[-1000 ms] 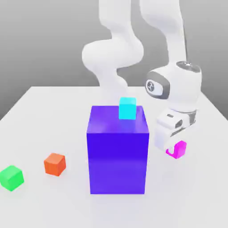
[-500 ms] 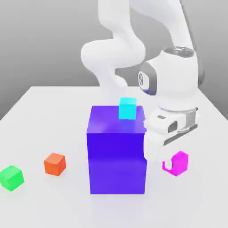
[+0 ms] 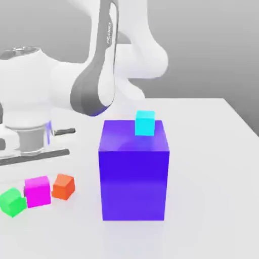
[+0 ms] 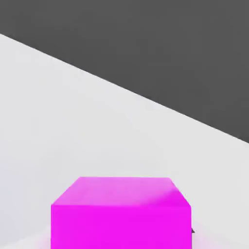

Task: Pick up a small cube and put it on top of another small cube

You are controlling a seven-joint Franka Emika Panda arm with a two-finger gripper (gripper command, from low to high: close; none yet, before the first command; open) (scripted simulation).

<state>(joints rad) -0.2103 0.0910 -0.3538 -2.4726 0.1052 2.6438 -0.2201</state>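
The small cube (image 3: 38,191) is plain magenta-pink and hangs just below my gripper (image 3: 35,178) on the exterior view's left, between a green cube (image 3: 12,201) and an orange cube (image 3: 63,186). My gripper is shut on the small cube. The hand view has the same small cube (image 4: 120,214) close up against the white table. I cannot tell whether it touches the table or the cubes beside it. A cyan cube (image 3: 144,123) sits on top of the big purple block (image 3: 133,172).
The big purple block stands tall in the middle of the white table (image 3: 212,167). My arm's large white and grey links (image 3: 96,76) reach over the table's left part.
My arm has swung from the exterior view's right of the purple block across to its left, carrying the small cube, which now hangs between the green and orange cubes.
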